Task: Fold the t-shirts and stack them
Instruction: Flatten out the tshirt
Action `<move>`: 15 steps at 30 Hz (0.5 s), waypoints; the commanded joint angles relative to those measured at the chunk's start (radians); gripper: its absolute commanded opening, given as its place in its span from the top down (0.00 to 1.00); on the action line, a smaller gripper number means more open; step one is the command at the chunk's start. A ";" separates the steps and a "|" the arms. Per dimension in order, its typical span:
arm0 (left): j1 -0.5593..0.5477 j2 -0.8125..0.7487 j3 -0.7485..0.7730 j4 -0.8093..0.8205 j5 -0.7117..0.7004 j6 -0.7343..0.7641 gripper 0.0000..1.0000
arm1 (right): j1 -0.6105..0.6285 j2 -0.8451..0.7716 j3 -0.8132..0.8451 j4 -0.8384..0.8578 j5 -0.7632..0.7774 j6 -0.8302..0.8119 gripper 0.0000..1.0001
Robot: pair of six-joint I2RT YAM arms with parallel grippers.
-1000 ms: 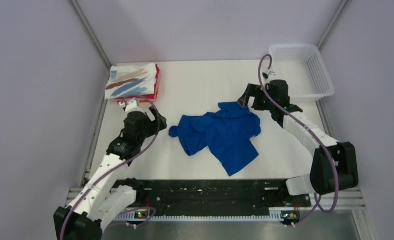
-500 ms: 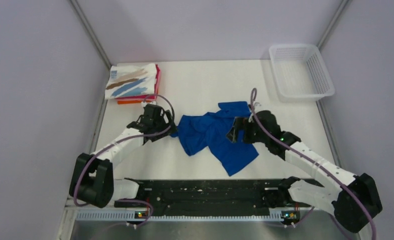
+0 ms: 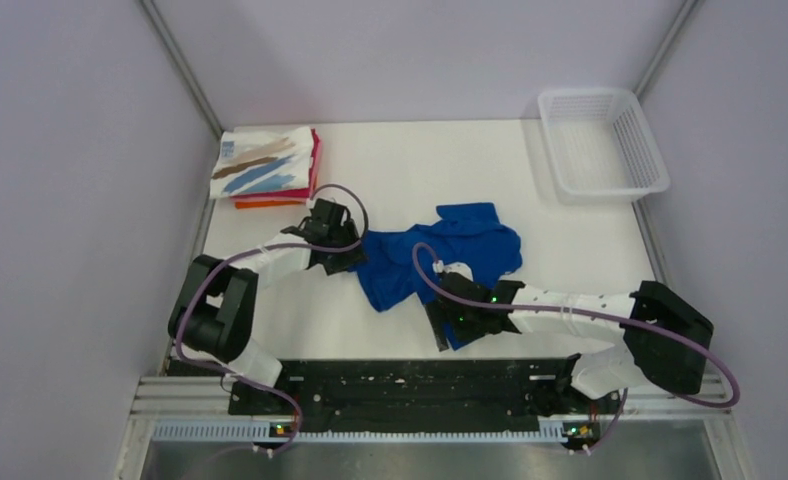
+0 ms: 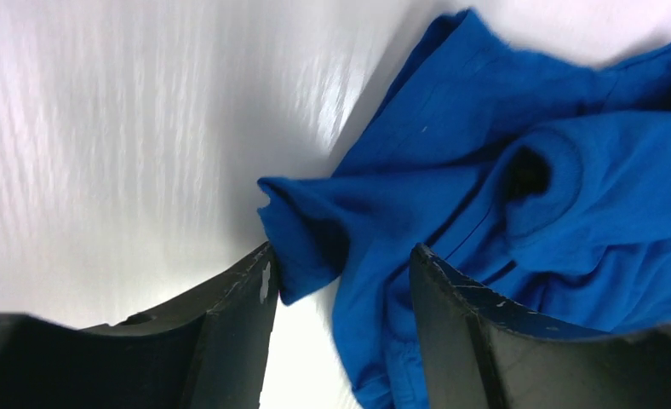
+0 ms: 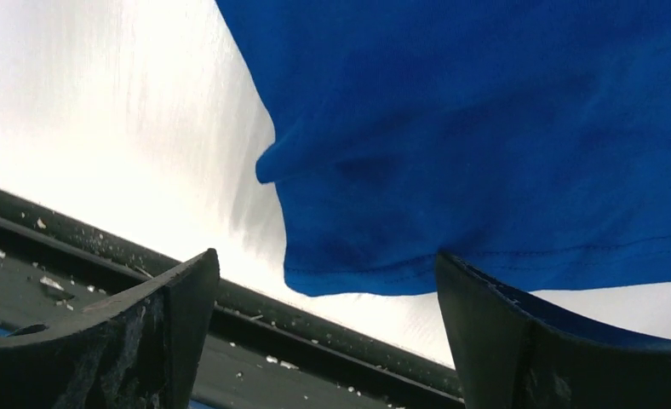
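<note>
A royal blue t-shirt (image 3: 450, 255) lies crumpled in the middle of the white table; its print is hidden. My left gripper (image 3: 348, 258) is open at the shirt's left tip. In the left wrist view a blue sleeve end (image 4: 302, 234) lies between the open jaws (image 4: 341, 277). My right gripper (image 3: 442, 328) is open at the shirt's near hem. In the right wrist view the hem corner (image 5: 349, 264) hangs between its jaws (image 5: 328, 285). A folded stack sits at the back left, a white shirt with brown and blue streaks (image 3: 262, 164) on top of red and orange ones (image 3: 314, 178).
A white plastic mesh basket (image 3: 602, 143) stands at the back right corner. The black rail (image 3: 400, 385) runs along the table's near edge, just below my right gripper. Grey walls close in both sides.
Both arms have swung low onto the shirt. The left gripper moved right to the sleeve tip. The right gripper moved from the shirt's far right to its near hem.
</note>
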 commanded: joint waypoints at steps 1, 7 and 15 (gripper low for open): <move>-0.015 0.083 0.058 0.034 -0.011 -0.015 0.41 | 0.023 0.075 0.021 -0.007 0.056 0.035 0.08; -0.022 0.150 0.119 0.021 -0.057 -0.016 1.00 | 0.022 0.089 -0.031 -0.011 0.174 0.095 0.31; -0.022 0.067 0.214 -0.103 -0.225 -0.013 1.00 | -0.086 0.017 -0.042 -0.002 0.250 0.097 1.00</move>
